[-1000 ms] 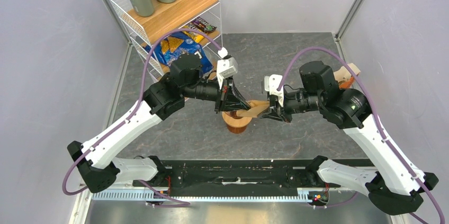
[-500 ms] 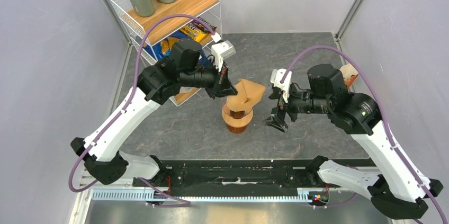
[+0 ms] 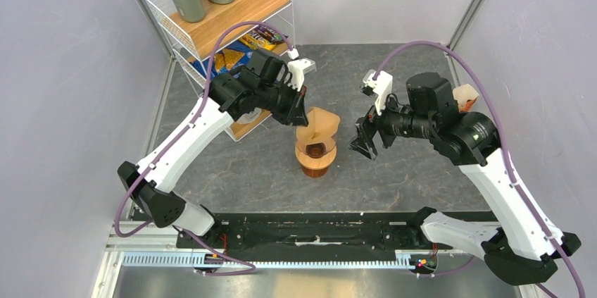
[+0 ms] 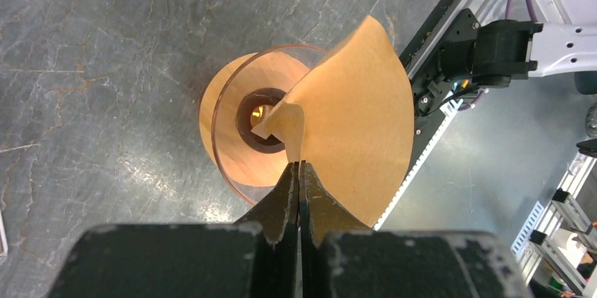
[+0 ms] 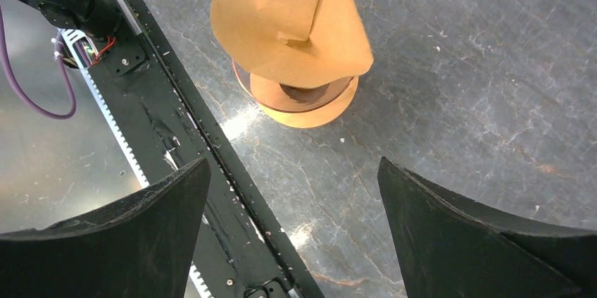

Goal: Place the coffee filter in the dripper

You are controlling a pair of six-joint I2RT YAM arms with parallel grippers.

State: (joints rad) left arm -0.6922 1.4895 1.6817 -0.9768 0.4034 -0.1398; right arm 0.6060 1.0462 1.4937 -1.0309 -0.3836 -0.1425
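The coffee filter (image 4: 352, 122), a light-brown paper cone partly folded over itself, is pinched at its near edge between the tightly closed fingers of the left gripper (image 4: 299, 171). It fans out ahead of those fingers, hanging over the dripper (image 4: 229, 153). Whether the paper touches the rim cannot be told. The clear dripper sits just beyond the fingertips on the wooden ring (image 4: 206, 108), on the grey table (image 4: 105, 65). The right gripper (image 5: 293, 164) is spread wide and empty, with the dripper ahead of it and apart.
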